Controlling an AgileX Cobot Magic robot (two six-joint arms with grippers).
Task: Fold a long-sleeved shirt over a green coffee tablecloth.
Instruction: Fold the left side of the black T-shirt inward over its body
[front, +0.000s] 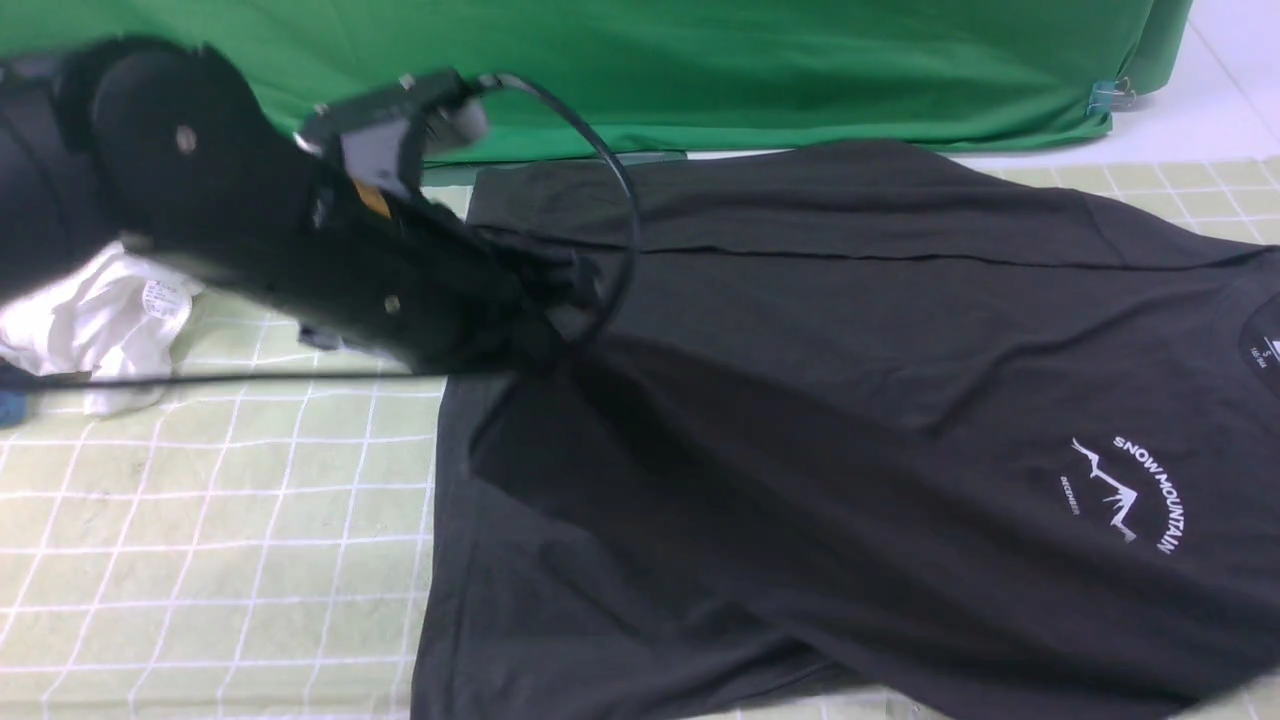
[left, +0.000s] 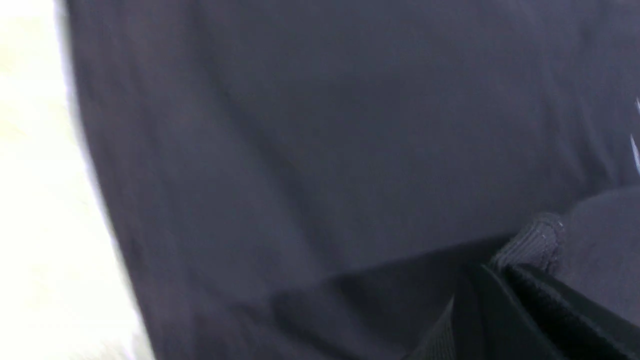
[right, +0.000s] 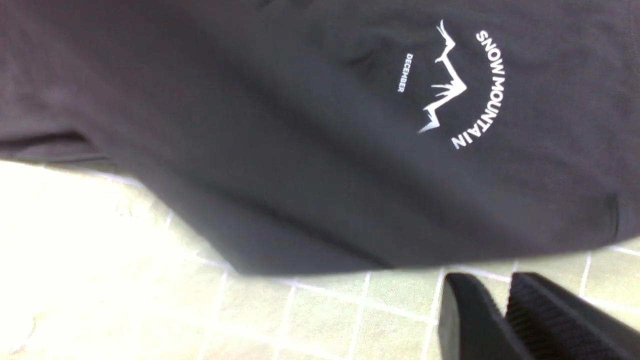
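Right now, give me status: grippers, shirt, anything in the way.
Left gripper shut on ribbed edge of long-sleeved shirt. Right gripper shut, empty, over green coffee tablecloth. White garment far left, apart from shirt.

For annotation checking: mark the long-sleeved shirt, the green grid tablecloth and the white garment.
long-sleeved shirt (front: 850, 400), front view, on its flat chest panel.
green grid tablecloth (front: 200, 520), front view, on bare squares left of the shirt.
white garment (front: 90, 320), front view, on its crumpled middle.
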